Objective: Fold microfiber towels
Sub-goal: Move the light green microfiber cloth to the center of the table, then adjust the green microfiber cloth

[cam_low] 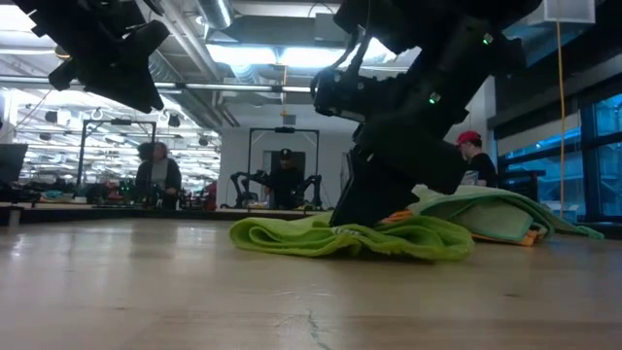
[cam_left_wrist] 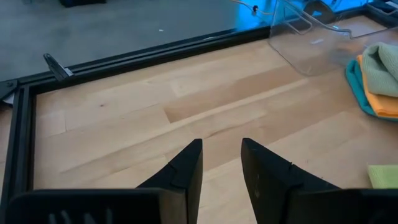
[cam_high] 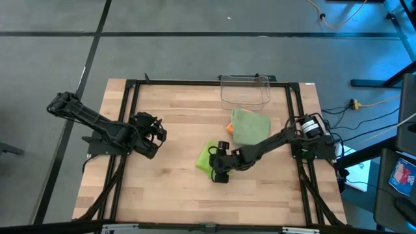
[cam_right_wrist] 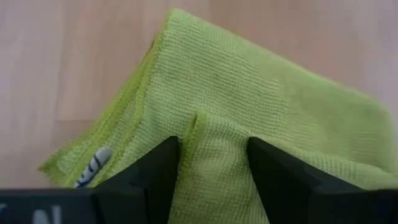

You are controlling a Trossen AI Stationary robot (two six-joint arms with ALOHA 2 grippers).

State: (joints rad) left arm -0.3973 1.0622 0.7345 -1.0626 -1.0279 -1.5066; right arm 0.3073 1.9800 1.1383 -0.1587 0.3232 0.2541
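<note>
A lime green towel (cam_high: 206, 158) lies crumpled on the table's middle, right of centre. My right gripper (cam_high: 216, 170) is down on its near part, open, with a raised fold of the cloth (cam_right_wrist: 214, 162) between the fingers. A sage green towel (cam_high: 250, 125) lies on top of an orange one (cam_left_wrist: 379, 102) and a teal one (cam_left_wrist: 357, 81), toward the far right. My left gripper (cam_high: 155, 133) hangs open above the table's left half with nothing between its fingers (cam_left_wrist: 186, 168). My right gripper comes at the lime towel slanting down from the table's right side. Its two fingertips (cam_right_wrist: 158, 171) stand on the cloth, on either side of a raised fold (cam_right_wrist: 217, 140) that fills the gap between them. The towel lies bunched on the table (cam_low: 340, 238).
A clear plastic bin (cam_high: 245, 91) stands at the far edge, just behind the pile of towels. A black frame (cam_high: 130, 117) runs round the wooden table top. Bare wood lies between the two grippers and along the near edge. People stand in the room beyond (cam_low: 160, 175).
</note>
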